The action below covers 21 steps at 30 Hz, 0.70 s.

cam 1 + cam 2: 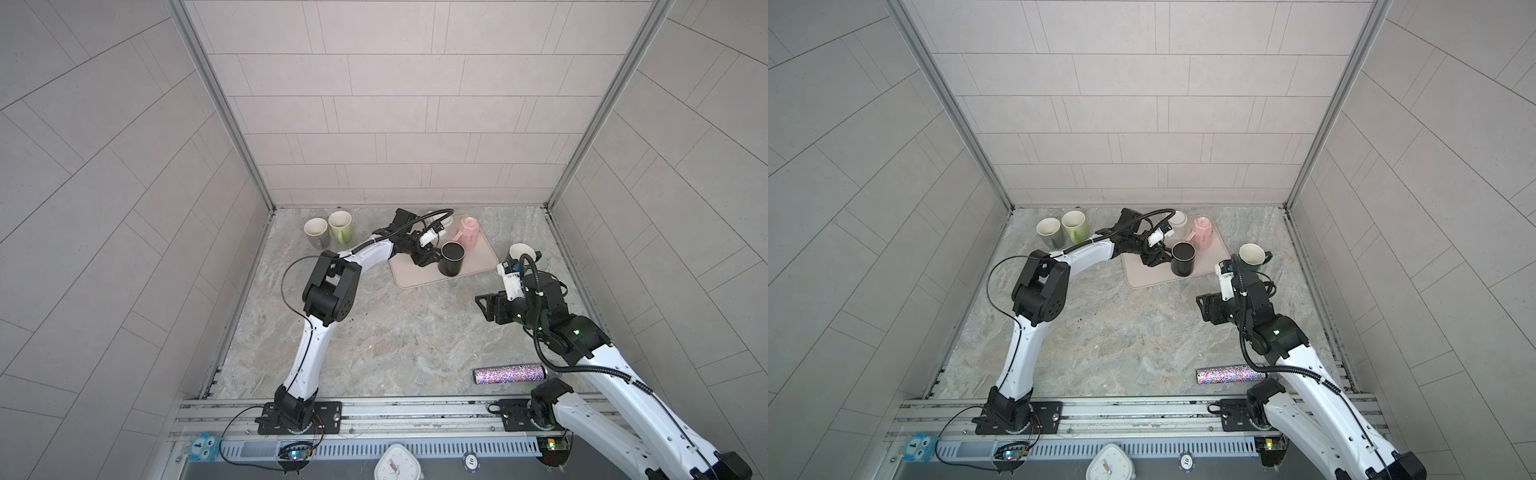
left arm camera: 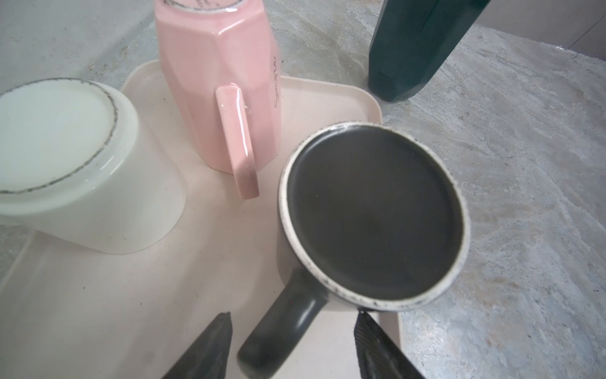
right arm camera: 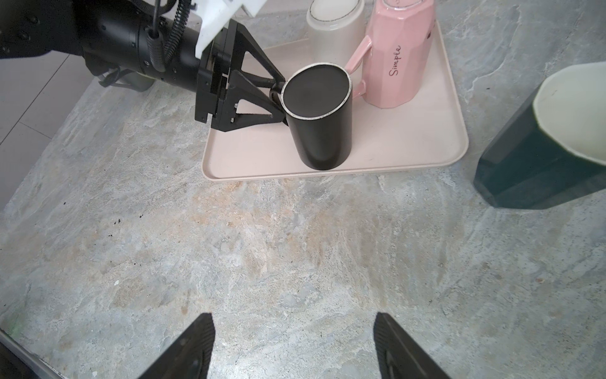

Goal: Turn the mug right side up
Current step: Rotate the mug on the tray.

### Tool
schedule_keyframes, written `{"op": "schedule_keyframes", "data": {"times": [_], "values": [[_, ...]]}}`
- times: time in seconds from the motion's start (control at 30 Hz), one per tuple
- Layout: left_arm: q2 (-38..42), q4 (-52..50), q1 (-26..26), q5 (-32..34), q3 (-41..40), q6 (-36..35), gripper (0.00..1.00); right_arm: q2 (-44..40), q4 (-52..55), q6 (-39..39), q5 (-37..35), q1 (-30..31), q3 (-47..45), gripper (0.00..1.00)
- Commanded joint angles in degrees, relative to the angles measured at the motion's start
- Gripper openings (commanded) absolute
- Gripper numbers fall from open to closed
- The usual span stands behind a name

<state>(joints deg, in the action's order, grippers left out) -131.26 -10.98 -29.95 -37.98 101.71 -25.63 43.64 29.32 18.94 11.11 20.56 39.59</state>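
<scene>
Our left tool (image 2: 293, 315) straddles the handle (image 2: 285, 331) of the black mug (image 2: 373, 216). One finger sits on each side with a little gap showing, so the jaws are apart and have no grip yet. The black mug stands upside down, base up, on the near part of the tray (image 3: 393, 154). The pink mug (image 3: 400, 59) stands just behind it and the white mug (image 3: 334, 29) further back, both also upside down.

We judge the step to be the grasp, right at the start of the task. The next move calls for pinching the handle firmly, lifting clear of the tray, and rolling the wrist half a turn. The pink mug's own handle is close by and could get knocked.

The left arm (image 1: 328, 291) is stretched far across the tabletop (image 3: 295, 246). Its elbow is raised, its forearm runs out to the tray, and the tool meets the handle from the side.

Our right tool (image 3: 292, 316) is wide and holds nothing. It hangs over bare tabletop in front of the tray, near the upright teal mug (image 3: 557, 157), with the right arm (image 1: 582, 332) folded back.
</scene>
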Motion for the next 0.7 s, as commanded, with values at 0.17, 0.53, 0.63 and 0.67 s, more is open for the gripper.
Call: {"op": "schedule_keyframes", "data": {"times": [0.17,0.53,0.63,0.67], "values": [[4.5,-1.3,-3.6,2.7,-5.5,-2.1,0.53,-2.8,0.9,0.6,-1.8,-0.3,-1.4,0.77],[4.6,-8.0,-6.8,14.6,0.2,1.4,0.54,-5.7,2.0,1.2,-1.5,-0.3,-2.7,0.77],[3.5,-9.9,-6.8,16.3,3.2,3.3,0.54,-6.4,1.7,1.9,-1.5,-0.3,-3.6,0.77],[3.3,-10.0,-6.7,16.6,3.8,4.0,0.54,-6.6,1.6,2.1,-1.5,-0.3,-3.8,0.77]]}}
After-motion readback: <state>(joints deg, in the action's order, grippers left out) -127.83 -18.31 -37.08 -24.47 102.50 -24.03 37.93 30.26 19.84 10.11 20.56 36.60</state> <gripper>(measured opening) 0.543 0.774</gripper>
